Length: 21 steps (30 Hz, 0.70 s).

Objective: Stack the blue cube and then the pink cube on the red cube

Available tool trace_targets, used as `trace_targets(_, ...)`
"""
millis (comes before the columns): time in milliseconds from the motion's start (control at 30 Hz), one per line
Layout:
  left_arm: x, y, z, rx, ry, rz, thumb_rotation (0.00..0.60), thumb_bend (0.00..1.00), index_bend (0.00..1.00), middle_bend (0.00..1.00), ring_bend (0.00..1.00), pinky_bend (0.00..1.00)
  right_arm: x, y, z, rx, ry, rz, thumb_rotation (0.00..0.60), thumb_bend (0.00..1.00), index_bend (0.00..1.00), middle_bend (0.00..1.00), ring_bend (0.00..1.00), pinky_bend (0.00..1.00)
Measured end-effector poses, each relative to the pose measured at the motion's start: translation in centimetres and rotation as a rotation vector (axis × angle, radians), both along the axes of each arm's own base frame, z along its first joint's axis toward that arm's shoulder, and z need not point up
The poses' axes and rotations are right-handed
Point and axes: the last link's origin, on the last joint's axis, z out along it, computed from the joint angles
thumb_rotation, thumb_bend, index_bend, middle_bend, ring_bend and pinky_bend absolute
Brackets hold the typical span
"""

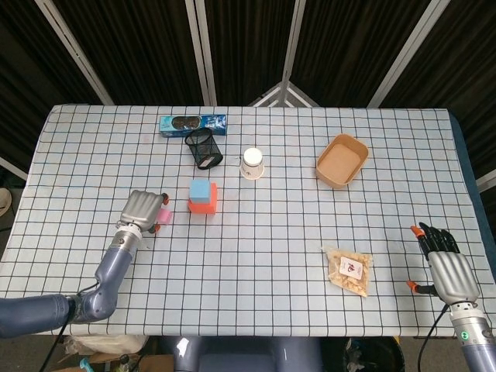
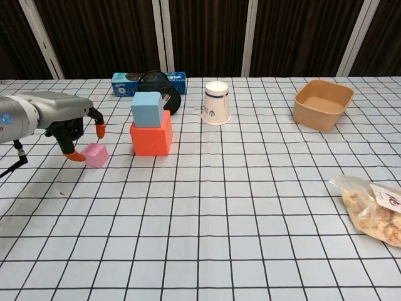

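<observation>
The blue cube [image 1: 201, 190] [image 2: 147, 108] sits on top of the red cube [image 1: 203, 205] [image 2: 151, 138] left of the table's middle. The small pink cube [image 2: 96, 155] [image 1: 164, 216] lies on the cloth just left of that stack. My left hand [image 1: 142, 210] [image 2: 70, 121] is just left of the pink cube, fingers apart on either side of it, orange fingertips near its edges; whether they touch it I cannot tell. My right hand [image 1: 448, 263] hovers over the table's front right corner with fingers spread, holding nothing.
Behind the stack stand a black mesh pen cup [image 1: 204, 148], a blue snack box [image 1: 192, 123] and an upside-down paper cup [image 1: 253, 163]. A brown paper bowl [image 1: 342, 160] is at the right; a snack bag [image 1: 349, 270] lies at the front right.
</observation>
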Motion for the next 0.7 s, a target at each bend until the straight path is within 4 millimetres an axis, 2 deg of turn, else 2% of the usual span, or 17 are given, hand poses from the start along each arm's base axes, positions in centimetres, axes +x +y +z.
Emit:
trace_targets(333,-0.1,0.9,1.8,-0.012,0.061,-0.026,0.600,0.29,0.34,0.85,0.67,0.69,0.0,0.0,-0.1,-0.001,0.007,-0.005,0.600,0.09,0.00,0.04,0.02,0.00)
trace_targets(700,-0.2,1.2,1.1,-0.046,0.070,-0.061,0.600,0.30,0.35,0.85,0.67,0.69,0.0,0.0,-0.5,0.011,0.018,-0.019,0.600,0.09,0.00,0.04,0.02,0.00)
